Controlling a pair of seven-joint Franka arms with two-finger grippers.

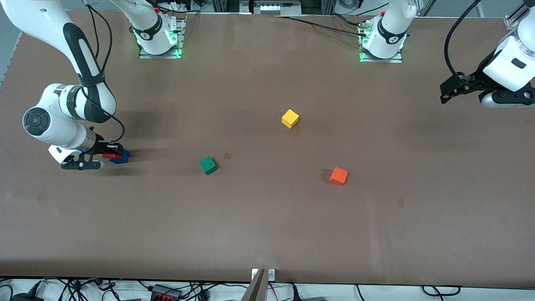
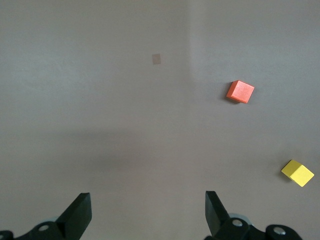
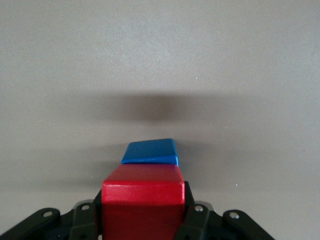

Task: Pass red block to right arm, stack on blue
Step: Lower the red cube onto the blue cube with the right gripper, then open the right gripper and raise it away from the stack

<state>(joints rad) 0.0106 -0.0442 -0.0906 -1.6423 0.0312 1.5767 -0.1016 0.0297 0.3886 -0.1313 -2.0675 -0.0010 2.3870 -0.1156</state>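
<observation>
Red block (image 3: 143, 200) clamped in the right gripper (image 1: 109, 155), just over the blue cube (image 3: 151, 152).

Right gripper sits low at the right arm's end of the brown table (image 1: 267, 234), fingers pressed on the red block's sides; whether it touches the blue cube beneath cannot be told. Left gripper (image 2: 148, 216) waits raised over the left arm's end, fingers spread wide with nothing between them. Loose on the table are a green cube (image 1: 208, 165), a yellow cube (image 1: 290, 118) and an orange cube (image 1: 338, 175), well apart from one another.
</observation>
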